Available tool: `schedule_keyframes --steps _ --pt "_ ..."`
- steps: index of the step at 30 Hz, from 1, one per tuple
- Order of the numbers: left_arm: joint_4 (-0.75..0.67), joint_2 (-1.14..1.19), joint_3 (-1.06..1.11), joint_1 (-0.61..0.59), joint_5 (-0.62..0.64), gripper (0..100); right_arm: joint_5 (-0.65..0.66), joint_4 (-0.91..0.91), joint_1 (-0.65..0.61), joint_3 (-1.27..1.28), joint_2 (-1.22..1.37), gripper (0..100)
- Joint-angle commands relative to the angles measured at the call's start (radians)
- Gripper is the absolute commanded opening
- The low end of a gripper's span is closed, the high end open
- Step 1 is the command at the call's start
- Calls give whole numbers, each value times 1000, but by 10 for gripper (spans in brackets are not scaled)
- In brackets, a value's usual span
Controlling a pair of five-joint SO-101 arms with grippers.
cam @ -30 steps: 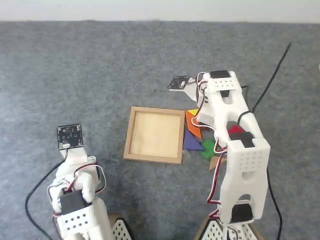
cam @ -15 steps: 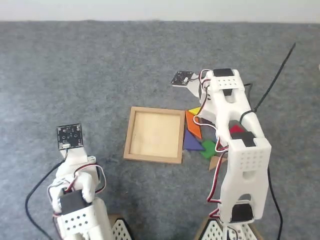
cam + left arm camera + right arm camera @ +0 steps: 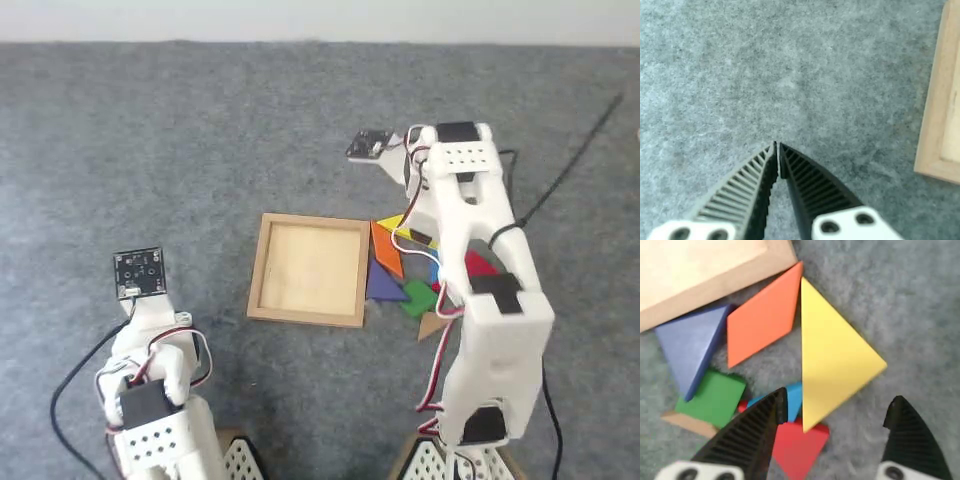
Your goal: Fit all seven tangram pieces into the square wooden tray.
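Left pincer [image 3: 777, 146]: pressed together, nothing held, low over grey surface [image 3: 790, 60] beside tray [image 3: 939, 100]. Tray: no piece inside. All seven pieces loose, clustered against tray's other side: tan piece [image 3: 687, 422], green square [image 3: 712, 397], red triangle [image 3: 797, 447], light blue piece [image 3: 791, 394], violet triangle [image 3: 690, 347], orange parallelogram [image 3: 762, 322], yellow triangle [image 3: 832, 357] farthest. Right pincer [image 3: 840, 397]: spread, above yellow triangle, gripping nothing. Judgement: task at start; all seven placements left.
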Motion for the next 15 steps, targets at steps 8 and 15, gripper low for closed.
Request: schedule_keyframes --steps 8,15 --pt "-23 5 -16 -9 0 12 23 -156 -12 34 7 299" --pt "-23 5 -16 -9 0 12 81 -145 -4 -135 217 299"
